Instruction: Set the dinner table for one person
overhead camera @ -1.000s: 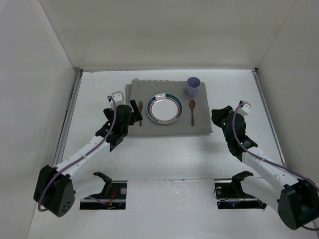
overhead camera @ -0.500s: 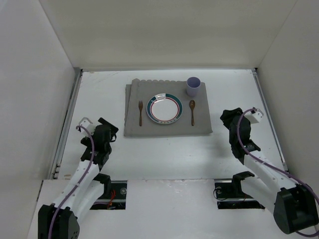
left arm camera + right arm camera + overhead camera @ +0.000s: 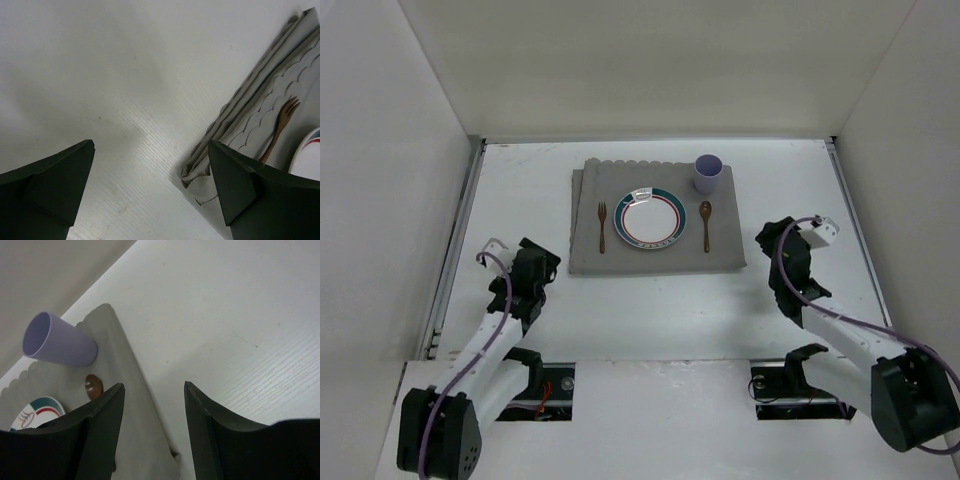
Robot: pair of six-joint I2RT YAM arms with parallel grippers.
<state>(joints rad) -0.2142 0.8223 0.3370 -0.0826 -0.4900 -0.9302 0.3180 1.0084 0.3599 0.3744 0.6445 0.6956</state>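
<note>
On the white dinner table lies a grey placemat with a green-rimmed plate in its middle. A brown fork lies left of the plate and a brown spoon right of it. A lilac cup stands upright at the mat's far right corner. My left gripper is open and empty, left of the mat's near corner. Over the table beside the mat's right edge, my right gripper is open and empty. The cup and spoon show in the right wrist view, the fork in the left.
White panels wall the table on the left, back and right. Two black stands sit by the arm bases at the near edge.
Both arms have drawn back from the placemat toward the near edge, the left one a long way. The right gripper's jaws have opened wider. Plate, fork, spoon and cup have not moved.
</note>
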